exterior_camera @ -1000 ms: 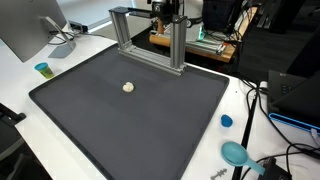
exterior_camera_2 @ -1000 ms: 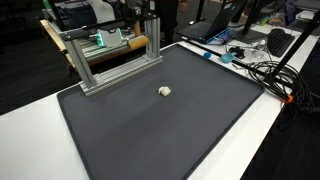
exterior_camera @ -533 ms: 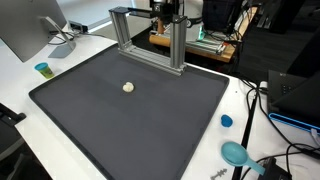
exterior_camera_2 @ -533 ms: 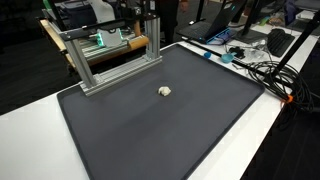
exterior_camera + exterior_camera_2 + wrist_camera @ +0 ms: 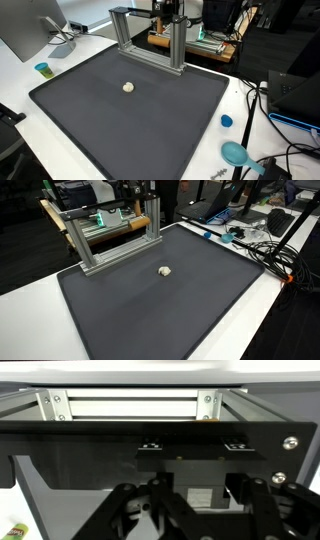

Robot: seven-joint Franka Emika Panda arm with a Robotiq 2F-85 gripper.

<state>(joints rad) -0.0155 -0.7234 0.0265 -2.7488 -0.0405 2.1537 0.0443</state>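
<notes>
My gripper [image 5: 169,12] hangs high at the back of the table, at the black top bar of an aluminium frame [image 5: 148,42]; in the opposite exterior view the gripper [image 5: 149,189] is mostly cut off by the picture's upper edge. In the wrist view the gripper [image 5: 205,492] shows only as dark linkages around a dark block under a black bar [image 5: 190,445]. How far the jaws stand apart is lost in shadow. A small cream ball [image 5: 128,87] lies alone on the black mat [image 5: 130,125], far from the gripper.
A monitor [image 5: 28,30] and a small yellow-green tub with a teal lid [image 5: 43,69] stand beside the mat. A blue cap [image 5: 226,121] and a teal scoop [image 5: 235,153] lie on the white table. Cables [image 5: 262,250] and a laptop [image 5: 296,95] crowd that side.
</notes>
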